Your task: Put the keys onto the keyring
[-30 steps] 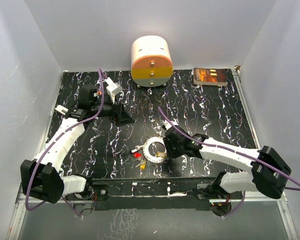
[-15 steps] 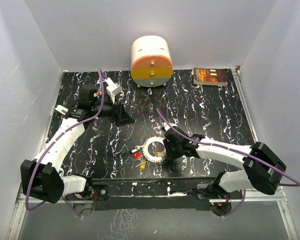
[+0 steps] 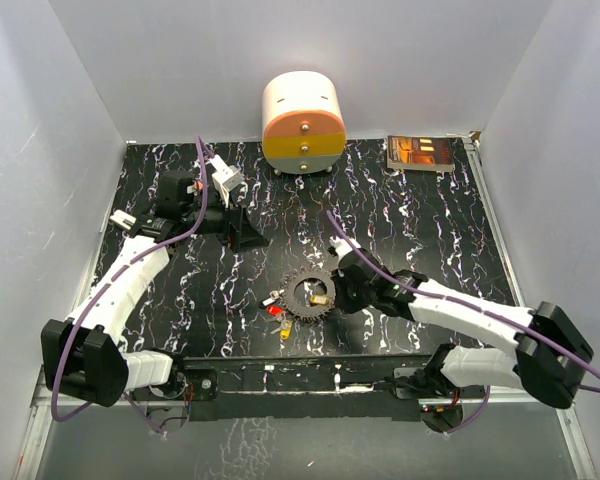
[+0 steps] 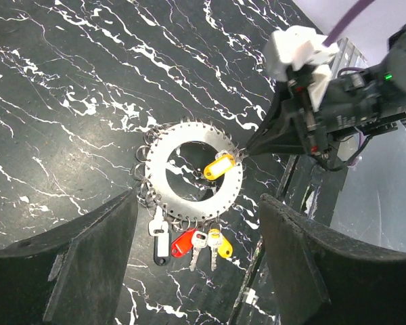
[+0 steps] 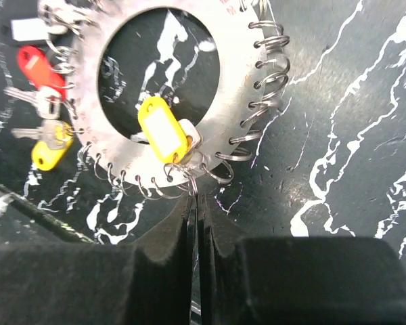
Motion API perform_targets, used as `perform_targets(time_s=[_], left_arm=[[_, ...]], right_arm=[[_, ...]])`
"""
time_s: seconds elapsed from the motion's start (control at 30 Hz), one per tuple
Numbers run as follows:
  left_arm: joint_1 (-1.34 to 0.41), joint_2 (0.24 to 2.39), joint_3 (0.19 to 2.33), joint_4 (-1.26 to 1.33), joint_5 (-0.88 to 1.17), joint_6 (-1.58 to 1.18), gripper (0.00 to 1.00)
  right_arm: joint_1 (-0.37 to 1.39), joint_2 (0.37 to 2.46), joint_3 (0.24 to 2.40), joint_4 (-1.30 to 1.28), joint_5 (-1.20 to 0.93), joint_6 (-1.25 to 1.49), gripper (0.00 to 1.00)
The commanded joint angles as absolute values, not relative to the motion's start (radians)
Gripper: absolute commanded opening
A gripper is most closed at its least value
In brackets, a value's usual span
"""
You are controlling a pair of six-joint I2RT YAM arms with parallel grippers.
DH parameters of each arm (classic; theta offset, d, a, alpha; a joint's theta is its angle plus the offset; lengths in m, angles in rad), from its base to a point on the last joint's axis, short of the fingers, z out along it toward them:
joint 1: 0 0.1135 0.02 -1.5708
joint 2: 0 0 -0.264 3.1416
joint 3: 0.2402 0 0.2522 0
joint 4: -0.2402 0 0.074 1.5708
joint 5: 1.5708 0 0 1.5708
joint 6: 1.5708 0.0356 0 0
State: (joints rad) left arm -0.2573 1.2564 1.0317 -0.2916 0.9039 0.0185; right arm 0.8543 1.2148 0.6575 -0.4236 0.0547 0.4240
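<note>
Silvery keyring is sitting near the table's front edge, and you are risking dragging it: tug with the right gripper and the ring may be sliding along, or the thin wire loop slipping free. Those jaws are pressing fully shut at the rim's 6 o'clock in the wrist view, tips touching that loop beside the yellow-headed key; whether they are catching it is unclear. Your left gripper is hovering at the ring's 10 o'clock, jaws wide, holding nothing.

A cream-and-orange drawer unit and a dark booklet sit at the table's back.
</note>
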Motion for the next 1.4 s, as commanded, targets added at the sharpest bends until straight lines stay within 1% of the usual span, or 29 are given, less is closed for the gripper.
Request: perform_targets(time_s=[0.0, 0.23, 0.4, 0.7, 0.87, 0.97, 1.0, 1.1, 1.17, 1.23, 1.37], left_arm=[[-0.252, 1.227, 1.029, -0.281, 0.945, 0.024, 0.71], [-0.251, 1.247, 1.051, -0.259, 0.987, -0.004, 0.71], [-0.254, 1.26, 1.053, -0.228, 1.031, -0.034, 0.71], [-0.279, 1.28, 1.049, -0.173, 1.109, -0.085, 0.73], [-0.285, 1.271, 1.022, -0.159, 1.11, -0.093, 0.73], [-0.285, 1.259, 1.018, -0.184, 1.085, -0.068, 0.73], [-0.286, 1.257, 1.021, -0.195, 1.076, -0.056, 0.73], [-0.285, 1.252, 1.02, -0.205, 1.063, -0.046, 0.73], [-0.284, 1.25, 1.016, -0.207, 1.054, -0.042, 0.73], [-0.285, 1.253, 1.013, -0.207, 1.047, -0.04, 0.73], [-0.284, 1.253, 1.011, -0.204, 1.046, -0.046, 0.73]], right_arm=[[0.851, 1.096, 0.692, -0.35, 0.068, 0.374, 0.08], [0.851, 0.999, 0.734, -0.315, -0.008, 0.294, 0.08], [0.851, 0.964, 0.763, -0.287, -0.095, 0.276, 0.08], [0.85, 0.938, 0.799, -0.198, -0.176, 0.269, 0.08], [0.85, 0.945, 0.819, -0.209, -0.173, 0.27, 0.08], [0.85, 0.97, 0.815, -0.297, -0.11, 0.299, 0.08], [0.85, 0.984, 0.813, -0.346, -0.064, 0.332, 0.08], [0.851, 1.031, 0.822, -0.551, 0.069, 0.474, 0.17], [0.851, 1.044, 0.814, -0.637, 0.074, 0.531, 0.24], [0.851, 1.044, 0.79, -0.675, 0.054, 0.578, 0.3], [0.85, 1.041, 0.729, -0.661, 0.038, 0.626, 0.32]])
